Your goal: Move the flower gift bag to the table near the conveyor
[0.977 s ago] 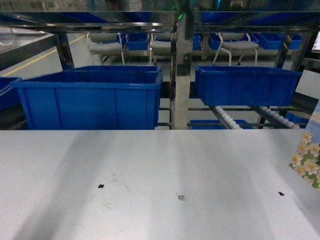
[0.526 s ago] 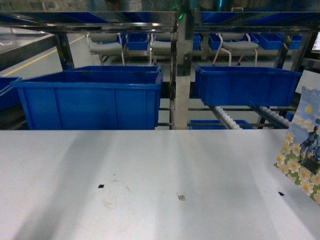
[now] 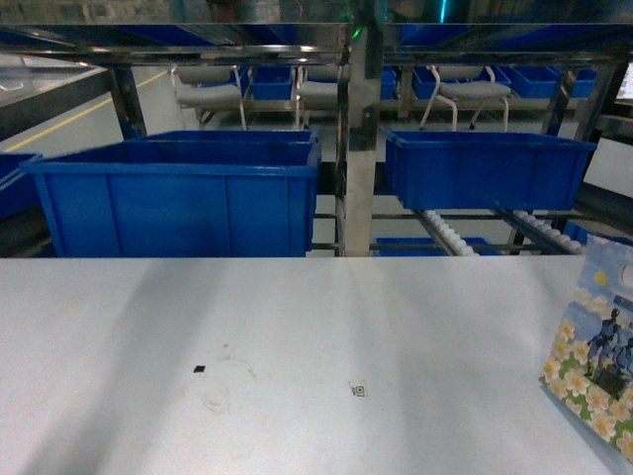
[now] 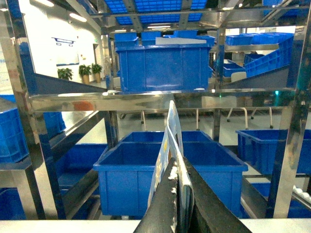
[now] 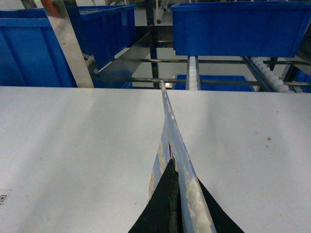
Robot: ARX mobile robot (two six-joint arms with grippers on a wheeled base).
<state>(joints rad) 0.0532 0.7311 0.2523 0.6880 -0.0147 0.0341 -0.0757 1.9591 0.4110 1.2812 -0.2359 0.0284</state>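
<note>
The flower gift bag (image 3: pixel 591 368), blue with white-yellow blossoms, stands at the far right edge of the white table (image 3: pixel 297 327) in the head view. No gripper shows in that view. In the right wrist view my right gripper (image 5: pixel 174 170) is shut on the bag's top edge (image 5: pixel 167 121), seen edge-on above the table (image 5: pixel 73 136). In the left wrist view my left gripper (image 4: pixel 178 167) is shut on a thin flat gift bag (image 4: pixel 171 127), held upright well above the table. The conveyor rollers (image 3: pixel 447 236) run behind the table's far edge.
Large blue bins (image 3: pixel 178 193) (image 3: pixel 485 168) sit on the steel rack behind the table. A steel upright (image 3: pixel 361 148) stands between them. Roller lanes (image 5: pixel 193 73) and another blue bin (image 5: pixel 238 26) lie beyond the table's far edge. A small square marker (image 3: pixel 358 390) is on the tabletop.
The flower gift bag has come in further from the right edge of the head view, then dropped lower toward the tabletop.
</note>
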